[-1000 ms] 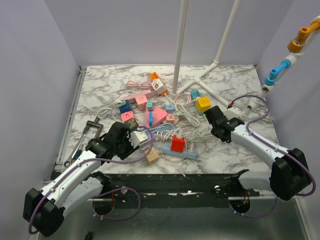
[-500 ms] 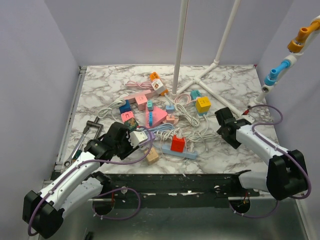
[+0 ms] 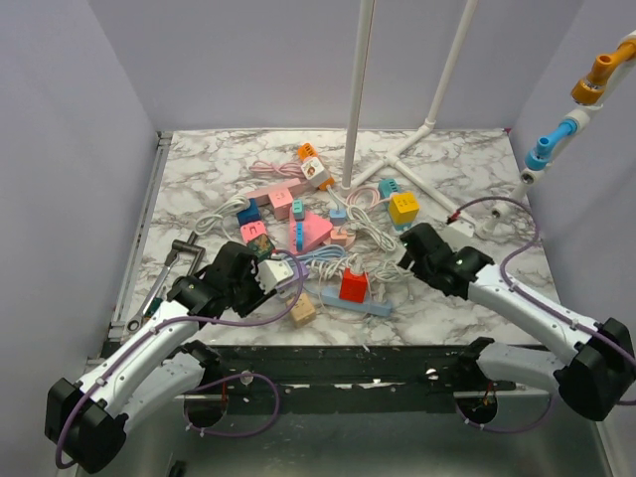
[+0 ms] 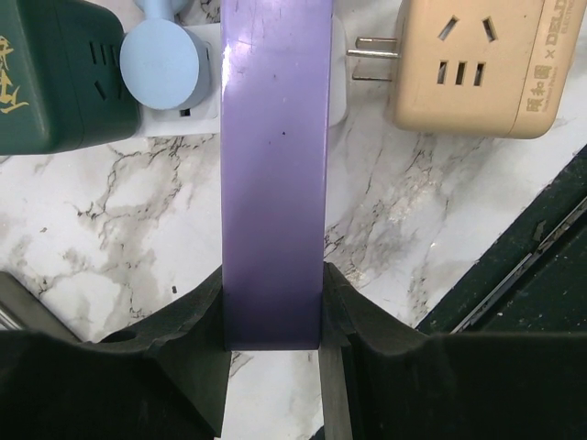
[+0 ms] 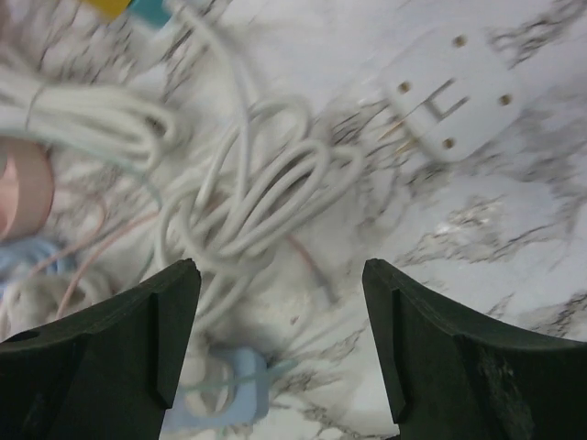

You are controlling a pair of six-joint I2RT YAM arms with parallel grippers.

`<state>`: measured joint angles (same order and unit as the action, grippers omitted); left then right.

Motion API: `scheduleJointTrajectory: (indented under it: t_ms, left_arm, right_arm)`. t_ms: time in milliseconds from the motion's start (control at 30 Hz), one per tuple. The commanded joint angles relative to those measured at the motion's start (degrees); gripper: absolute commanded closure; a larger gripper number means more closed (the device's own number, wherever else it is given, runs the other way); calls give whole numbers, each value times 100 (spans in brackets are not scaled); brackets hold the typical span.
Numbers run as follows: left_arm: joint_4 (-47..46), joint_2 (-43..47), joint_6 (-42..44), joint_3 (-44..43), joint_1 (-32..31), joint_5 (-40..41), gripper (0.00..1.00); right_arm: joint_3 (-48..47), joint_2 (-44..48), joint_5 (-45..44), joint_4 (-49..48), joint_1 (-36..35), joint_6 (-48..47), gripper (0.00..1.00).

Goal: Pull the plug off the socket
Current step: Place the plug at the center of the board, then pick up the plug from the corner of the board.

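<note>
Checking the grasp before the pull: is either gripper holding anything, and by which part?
The right gripper is open, holding nothing. The left gripper holds the near end of a purple strip.

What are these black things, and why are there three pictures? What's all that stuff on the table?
Those are two robot arms with pincer hands. One picture comes from a camera up high: both arms and a marble table strewn with colourful plugs, sockets and white cables. The other two come from little cameras on each wrist, so fingers look huge. The left gripper pinches a purple strip, near a beige socket block. The right gripper is open, holding nothing, above a coil of white cable.
</note>
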<state>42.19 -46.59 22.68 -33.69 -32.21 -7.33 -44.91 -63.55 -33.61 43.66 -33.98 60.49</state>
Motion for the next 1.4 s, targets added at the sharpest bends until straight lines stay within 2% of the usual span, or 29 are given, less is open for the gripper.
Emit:
scheduleJointTrajectory:
  t_ms: [0, 267, 433, 500, 633, 833, 1033, 1100, 1200, 1367]
  left_arm:
    - [-143, -21, -80, -324, 50, -154, 100]
    - [-196, -128, -71, -376, 48, -80, 100]
    - [-355, -246, 0, -340, 55, 51, 100]
    - [-385, -342, 0, -369, 61, 55, 100]
    - [-392, -478, -60, -499, 98, 23, 100]
    - [-235, -316, -124, -682, 155, -59, 100]
    - [-64, -198, -176, -760, 169, -84, 100]
    - [-45, -152, -176, -762, 173, -91, 100]
    - [-53, -106, -184, -771, 171, -109, 100]
    - [54, -96, -193, -854, 184, -141, 100]
  right_arm:
    - [-220, -301, -499, 176, -1527, 600, 19]
    - [-1557, -1365, -1793, 294, -4241, 60, 9]
    - [-1340, -1413, -1448, -1087, -5153, -1119, 5]
    - [-1346, -1520, -1269, -1202, -5201, -1179, 3]
    - [-1345, -1752, -893, -1925, -5301, -1875, 0]
    - [-1545, -2246, -687, -2510, -5330, -2449, 0]
    - [-1775, -3058, -753, -2691, -5327, -2564, 0]
    - [-1863, -3045, -789, -2456, -5328, -2403, 0]
    - [-1606, -2842, -555, -2925, -5321, -2652, 0]
    - [-1671, -3254, -571, -3238, -5280, -2871, 0]
